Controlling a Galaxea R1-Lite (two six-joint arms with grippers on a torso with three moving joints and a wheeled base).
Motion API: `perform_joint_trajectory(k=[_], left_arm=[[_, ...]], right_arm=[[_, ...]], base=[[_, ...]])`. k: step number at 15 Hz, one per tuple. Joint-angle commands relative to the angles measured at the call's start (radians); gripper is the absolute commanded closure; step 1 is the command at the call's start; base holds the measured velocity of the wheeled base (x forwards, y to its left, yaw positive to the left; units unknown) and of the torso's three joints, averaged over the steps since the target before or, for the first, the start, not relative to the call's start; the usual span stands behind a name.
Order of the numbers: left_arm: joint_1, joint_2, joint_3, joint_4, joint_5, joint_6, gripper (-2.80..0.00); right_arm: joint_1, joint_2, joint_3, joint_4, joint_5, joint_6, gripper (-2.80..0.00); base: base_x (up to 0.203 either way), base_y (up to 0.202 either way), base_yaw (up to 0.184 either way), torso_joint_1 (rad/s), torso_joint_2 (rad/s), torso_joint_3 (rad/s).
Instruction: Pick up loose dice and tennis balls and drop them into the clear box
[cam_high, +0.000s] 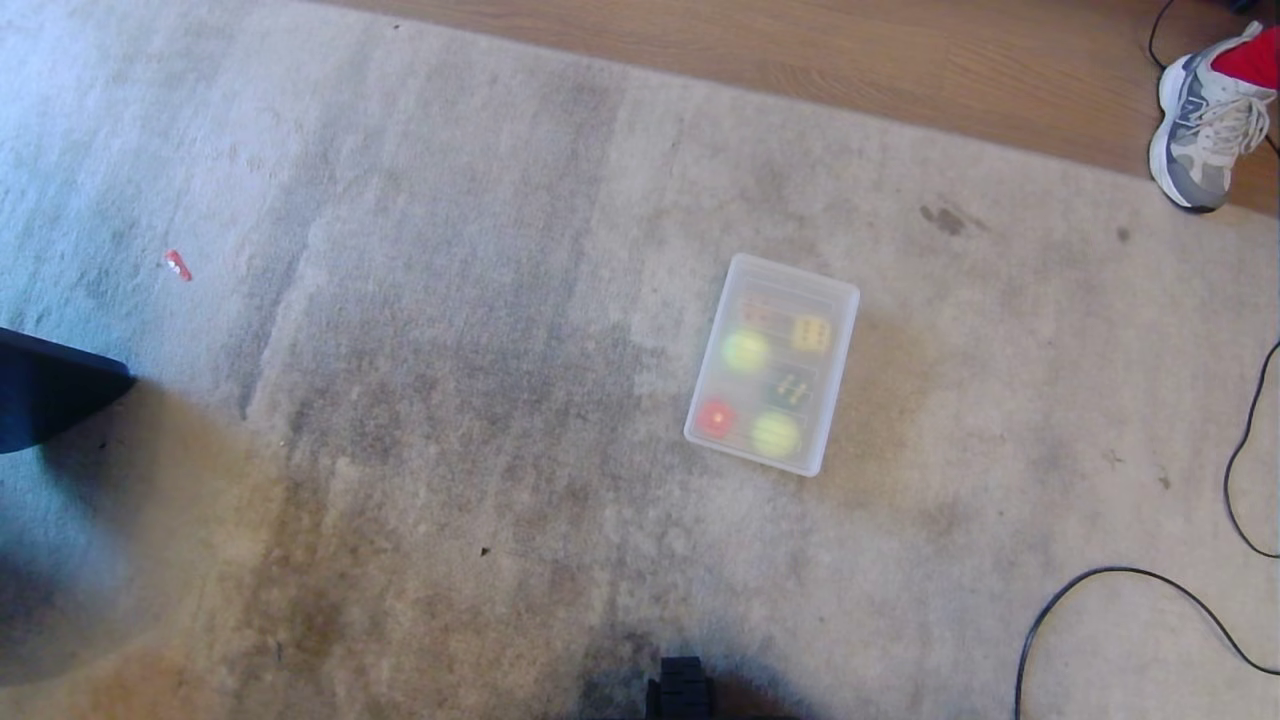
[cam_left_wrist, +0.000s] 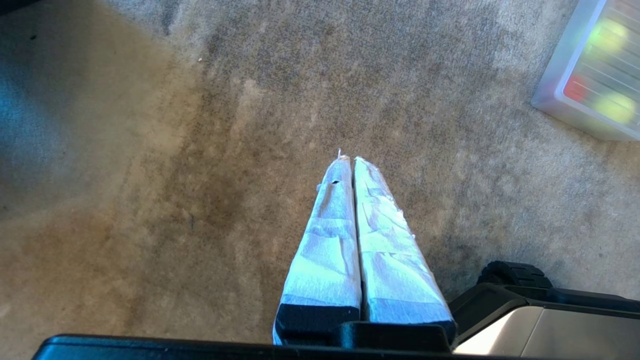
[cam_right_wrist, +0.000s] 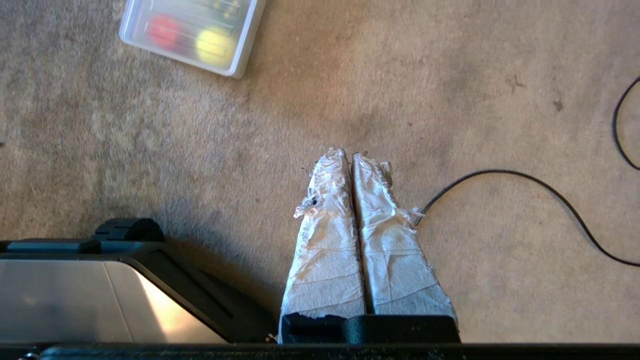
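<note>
The clear box (cam_high: 840, 290) rests on the carpet right of centre, with blurred shapes showing inside it. Two yellow-green tennis balls (cam_high: 745, 351) (cam_high: 775, 434) lie in it, along with a red die (cam_high: 716, 417), a yellow die (cam_high: 811, 333) and a dark green die (cam_high: 790, 385). Faint ribbed lines cross the box's top. No loose die or ball shows on the carpet. My left gripper (cam_left_wrist: 350, 160) is shut and empty above bare carpet, far from the box (cam_left_wrist: 550, 95). My right gripper (cam_right_wrist: 348, 154) is also shut and empty, the box (cam_right_wrist: 240, 50) well ahead of it.
A person's grey shoe (cam_high: 1205, 120) stands on the wood floor (cam_high: 800, 50) at the back right. Black cables (cam_high: 1100, 572) (cam_right_wrist: 500, 172) trail over the carpet on the right. A dark object (cam_high: 50, 400) juts in at left, near a small red scrap (cam_high: 178, 265). My base (cam_high: 685, 690) shows at the near edge.
</note>
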Motion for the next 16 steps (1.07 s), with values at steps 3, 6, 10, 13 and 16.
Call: perform_joint_trajectory(k=[3,6,10,13,16], left_arm=[[0.0,0.0,0.0,0.0,0.0,-0.001,0.0],[0.0,0.0,0.0,0.001,-0.001,0.005,0.0],[0.0,0.0,0.0,0.0,-0.007,0.011,0.0],[0.0,0.0,0.0,0.001,-0.004,0.014,0.0],[0.0,0.0,0.0,0.0,-0.001,0.005,0.0]], right_arm=[[0.0,-0.012,0.0,0.003,0.0,0.0,0.0],[0.0,-0.012,0.0,0.002,0.0,0.0,0.0],[0.0,-0.012,0.0,0.003,0.0,0.0,0.0],[0.0,-0.012,0.0,0.003,0.0,0.0,0.0],[0.0,-0.012,0.0,0.002,0.0,0.0,0.0]], base=[[0.0,0.0,0.0,0.0,0.0,0.0],[0.0,0.0,0.0,0.0,0.0,0.0],[0.0,0.0,0.0,0.0,0.0,0.0],[0.0,0.0,0.0,0.0,0.0,0.0],[0.0,0.0,0.0,0.001,0.0,0.029]])
